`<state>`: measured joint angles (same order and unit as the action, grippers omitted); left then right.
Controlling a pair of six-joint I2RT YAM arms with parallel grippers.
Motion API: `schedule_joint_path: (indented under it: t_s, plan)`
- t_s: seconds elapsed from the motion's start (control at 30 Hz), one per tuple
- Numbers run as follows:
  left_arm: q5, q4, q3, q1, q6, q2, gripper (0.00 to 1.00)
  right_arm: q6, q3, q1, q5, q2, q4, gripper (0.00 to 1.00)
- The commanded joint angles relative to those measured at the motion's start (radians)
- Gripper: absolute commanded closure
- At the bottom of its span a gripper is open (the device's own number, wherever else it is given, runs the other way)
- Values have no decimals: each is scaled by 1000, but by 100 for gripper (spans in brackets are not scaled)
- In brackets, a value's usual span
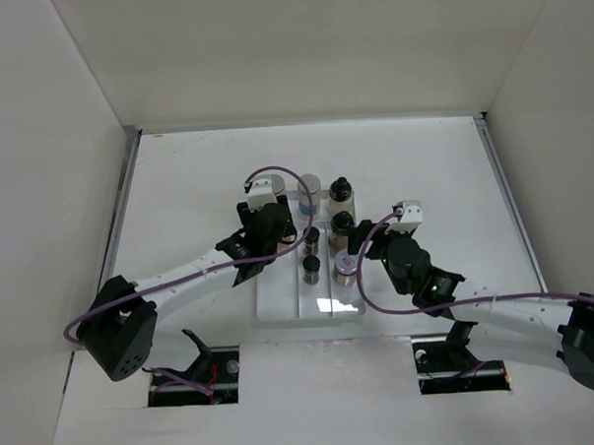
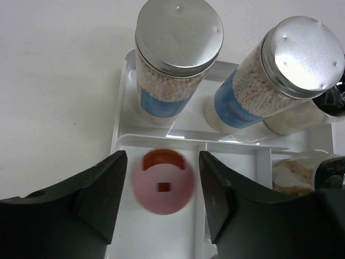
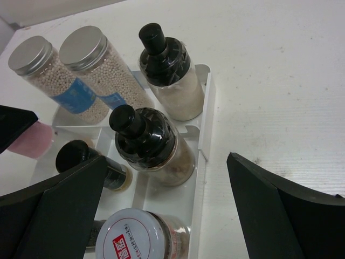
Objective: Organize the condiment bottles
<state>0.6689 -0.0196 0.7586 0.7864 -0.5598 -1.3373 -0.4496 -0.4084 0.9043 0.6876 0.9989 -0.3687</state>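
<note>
My left end effector [image 2: 163, 159] is about half open. Its fingers [image 2: 108, 183] sit either side of the pink jar [image 2: 163, 186] with a thin gap on each side and grip nothing. That jar looks blurred and stands in the left compartment of the tray [image 2: 242, 164]. Beyond it, at the tray's far end, stand a silver jar [image 2: 178, 32] and a second silver jar [image 2: 302, 48], both blue-labelled. My right end effector [image 3: 166, 157] is spread wide and empty over the tray's right side. Below it, one black-capped jar stands in the right compartment and another in the far one, with a white-lidded jar [image 3: 137, 232] nearest. The tray rests on the surface [image 1: 177, 178].
</note>
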Motion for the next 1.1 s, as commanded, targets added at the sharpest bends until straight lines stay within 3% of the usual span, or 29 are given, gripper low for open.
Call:
schedule_joint_path:
  t_s: [0.0,0.2,0.37,0.7,0.8,0.93,1.07]
  plan:
    - [23,-49,-8,6,6,18,41,-8,5,1,4,-6,-58,0]
    - [23,-34,8,-2,28,56,28,-5,2,0,6,3,-58,0]
    - [23,-25,13,6,52,167,0,-12,16,-5,12,-25,-59,0]
    - [195,-34,-149,-103,34,447,0,5,22,14,50,-45,-76,0]
    - [121,-26,-209,-221,-52,471,0,-14,36,-8,58,-62,-75,0]
    - [-96,-13,-265,-385,-215,420,0,-31,54,-35,93,-98,-61,0]
    - [-293,-3,-249,-519,-250,330,0,-77,63,-71,66,-117,-39,0]
